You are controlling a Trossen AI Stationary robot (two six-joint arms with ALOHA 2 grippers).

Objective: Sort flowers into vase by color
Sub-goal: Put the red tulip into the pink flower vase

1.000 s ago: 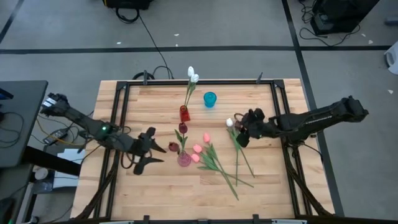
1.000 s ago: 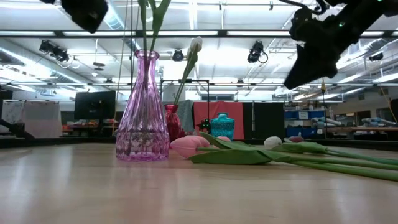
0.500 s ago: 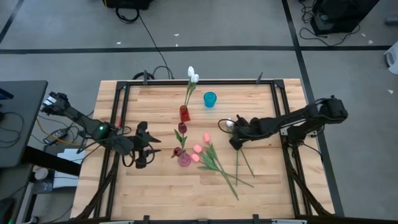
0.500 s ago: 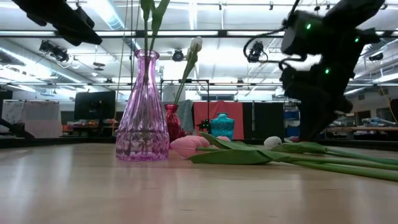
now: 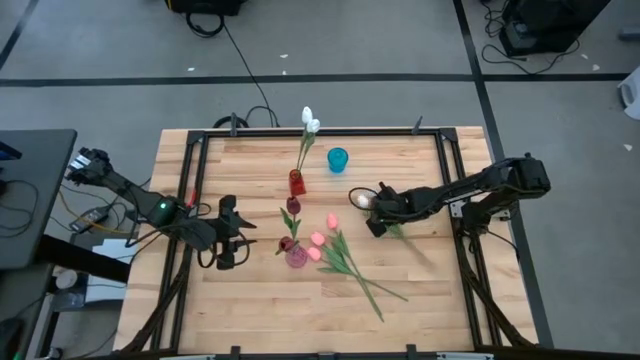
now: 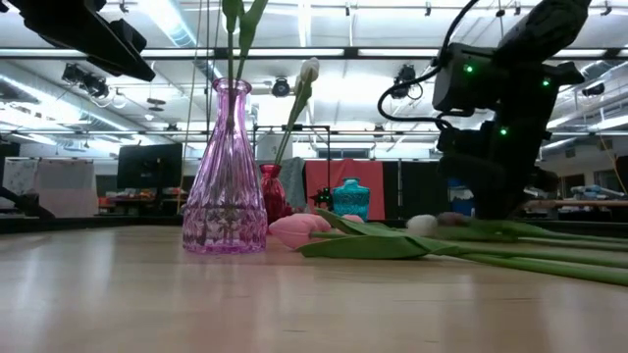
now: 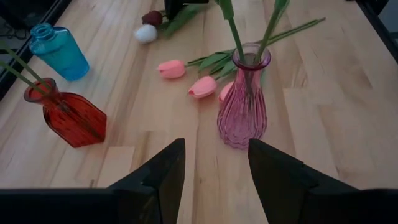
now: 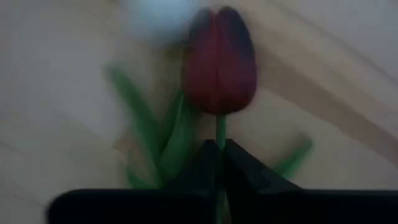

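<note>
Several tulips lie on the table right of centre. My right gripper [image 5: 376, 224] is down among them, shut on a dark maroon tulip [image 8: 217, 62], with a white tulip head [image 6: 422, 224] just beside it. Pink tulips [image 5: 320, 241] lie with their heads next to the pink vase [image 5: 297, 257], which holds maroon tulips. The red vase [image 5: 296, 182] holds white tulips, and the blue vase [image 5: 338, 159] holds none. My left gripper [image 5: 238, 243] hovers open to the left of the pink vase [image 7: 242, 99], touching nothing. My right gripper pinches the maroon tulip's thin green stem [image 8: 219, 127] between its two fingertips, just below the head. The fingers slant down from the table's right side. The head stays low over the wood; I cannot tell whether it rests on the table.
The pink tulips' long stems [image 5: 375, 292] stretch toward the near right part of the table. Black frame rails [image 5: 452, 190] run along the table's sides. Bare wood lies along the near edge and in the near left part.
My right gripper has come down and toward the table's left onto the loose tulips and has shut on the maroon tulip's stem. The stems under it have shifted from where they lay. My left gripper has turned and come down a little beside the pink vase.
</note>
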